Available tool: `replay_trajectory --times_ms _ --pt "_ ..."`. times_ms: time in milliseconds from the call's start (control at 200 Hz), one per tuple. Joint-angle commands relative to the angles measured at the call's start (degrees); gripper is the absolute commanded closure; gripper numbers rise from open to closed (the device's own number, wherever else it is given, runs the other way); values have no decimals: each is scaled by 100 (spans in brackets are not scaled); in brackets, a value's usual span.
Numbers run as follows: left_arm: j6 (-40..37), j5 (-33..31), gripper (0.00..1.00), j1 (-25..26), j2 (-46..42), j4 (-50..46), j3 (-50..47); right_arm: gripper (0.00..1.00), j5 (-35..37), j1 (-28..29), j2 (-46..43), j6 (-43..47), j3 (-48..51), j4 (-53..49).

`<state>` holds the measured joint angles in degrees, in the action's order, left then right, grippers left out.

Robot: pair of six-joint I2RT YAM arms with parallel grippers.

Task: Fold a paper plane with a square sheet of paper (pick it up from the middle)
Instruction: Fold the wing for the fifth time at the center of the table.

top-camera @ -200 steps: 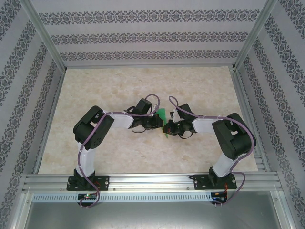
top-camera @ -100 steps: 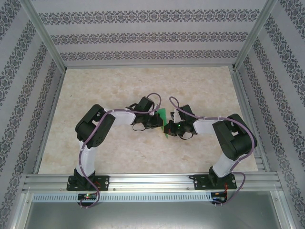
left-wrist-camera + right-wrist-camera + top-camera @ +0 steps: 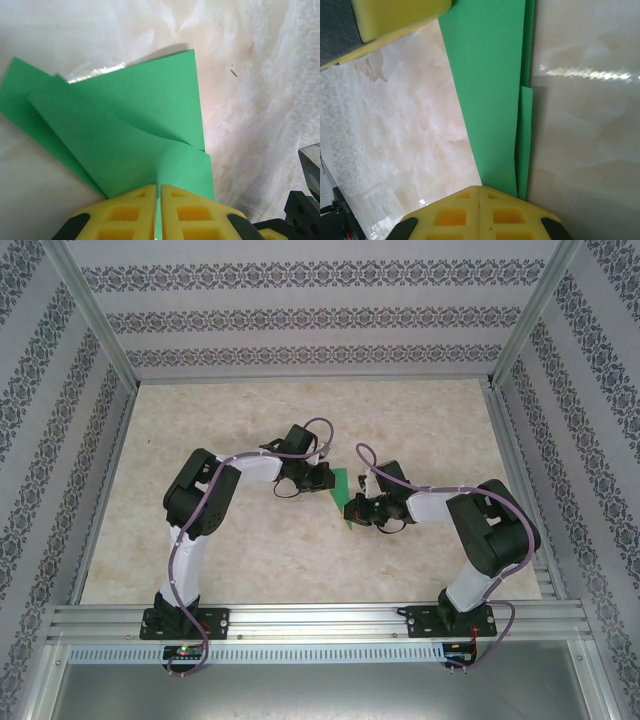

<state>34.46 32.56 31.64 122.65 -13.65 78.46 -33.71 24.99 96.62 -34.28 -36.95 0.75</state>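
The square sheet of paper [image 3: 341, 486], thin, bright green and already creased into overlapping layers, sits near the middle of the pale marbled counter [image 3: 240, 420], a little toward its right edge. The black-and-white left arm [image 3: 205, 505] and the matching right arm [image 3: 485, 525] both bend inward from the near edge and meet over it.

In the left wrist view the paper [image 3: 145, 120] fans out in stepped flaps. One flap bows up near the left fingers [image 3: 161, 192], whose yellow pads are nearly shut and slide over the sheet, with green showing in the seam between them.

In the right wrist view the paper [image 3: 487, 100] runs as a long green strip down to the right fingers [image 3: 482, 192]. These are pressed pad against pad, with no green in their seam. The strip's narrow end slips beneath one pad, so we judge that they bear on the sheet rather than grip it. We cannot tell whether they actually touch it.

We take the step in hand to be setting a crease. To do it well, we would:

- Slide the left fingers low along the fold without pulling, since the bowed flap suggests the sheet buckles easily.
- Keep the right fingers together and low.
- Keep them still on the sheet while the left ones draw along the fold, so the layers stay aligned.

A sideways tug could skew the fold or tear the sheet.
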Motion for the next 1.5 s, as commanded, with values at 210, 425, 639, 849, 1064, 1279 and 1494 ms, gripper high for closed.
replay_trajectory --times_ms 210,425,639,849,1064,1279,1494 --pt "-523 -492 87 -609 409 -283 332 100 477 -30 340 163 425 -1338" --pt "-691 -656 87 -834 549 -537 593 100 489 -32 366 167 400 -1366" --pt "-823 -679 87 -944 298 -771 891 100 443 -25 302 112 360 -1298" --pt "-535 -641 86 -828 -653 -415 351 100 130 82 468 -109 126 -803" --pt "-27 -260 86 -405 -1178 545 -697 100 -103 320 807 -298 -335 -366" --pt "61 -211 86 -38 -988 736 -946 100 -179 330 859 -243 -469 -365" --pt "61 -523 87 -11 -588 560 -776 100 -236 313 681 -123 -433 -352"
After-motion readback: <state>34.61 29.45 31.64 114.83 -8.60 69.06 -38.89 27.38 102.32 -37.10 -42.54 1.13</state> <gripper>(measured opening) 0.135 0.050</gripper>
